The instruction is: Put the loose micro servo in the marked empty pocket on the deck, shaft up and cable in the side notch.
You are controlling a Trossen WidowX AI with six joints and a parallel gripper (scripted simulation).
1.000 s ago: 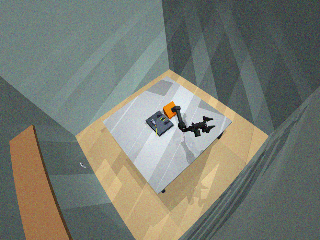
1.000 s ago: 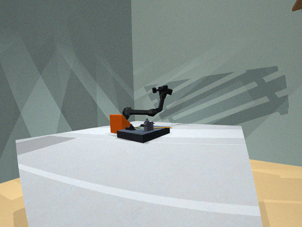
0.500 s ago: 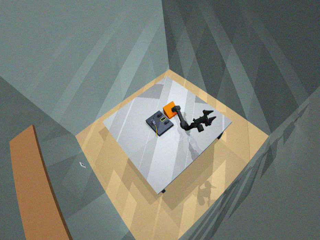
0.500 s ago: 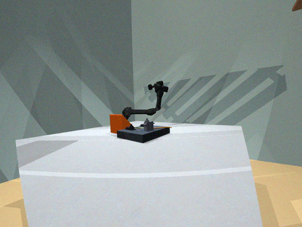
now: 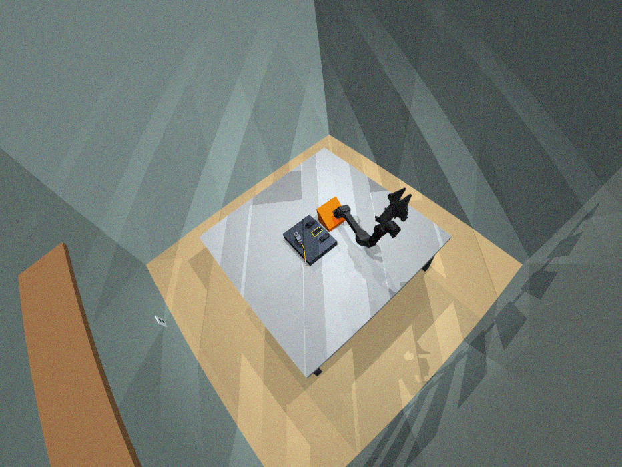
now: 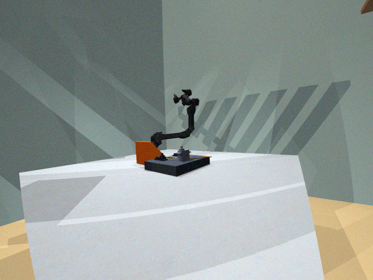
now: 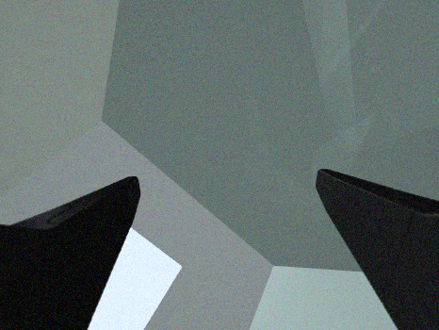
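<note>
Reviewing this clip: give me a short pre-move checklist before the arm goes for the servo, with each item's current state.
1. Gripper open and empty: ok.
2. Gripper near the deck: not ok; it is raised, off to the side, facing the walls.
3. Yellow-marked pocket empty: ok.
4. Loose servo located: ok, standing on the deck.
5. Servo shaft up: cannot tell, too small.
6. Cable clear of the pocket: ok, trailing toward the deck's edge.

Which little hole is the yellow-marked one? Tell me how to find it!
Start at the big orange block on the grey table; a dark flat deck lies right beside it. Among the small dark parts on the deck's top, the pocket alone has a thin yellow rectangle drawn around it.
</note>
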